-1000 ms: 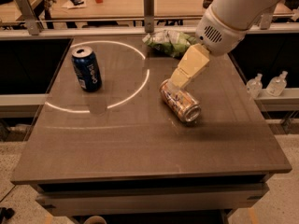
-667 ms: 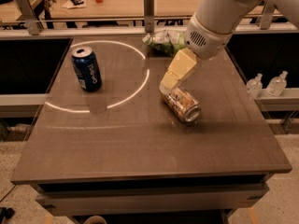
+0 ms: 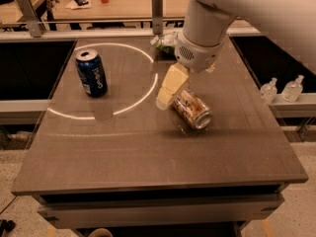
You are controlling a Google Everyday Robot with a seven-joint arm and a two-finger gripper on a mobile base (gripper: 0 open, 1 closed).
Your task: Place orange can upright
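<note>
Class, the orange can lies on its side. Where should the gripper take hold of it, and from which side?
I would grip the orange can across the middle of its round body, coming from above. It lies on its side on the table, silver end toward the camera, so its curved flanks are exposed. The gripper sits at its far end.

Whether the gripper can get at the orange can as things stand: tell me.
Probably yes. The gripper hangs right at the far end of the orange can, which lies on its side on the table. Nothing stands between them; the blue can stands well apart.
</note>
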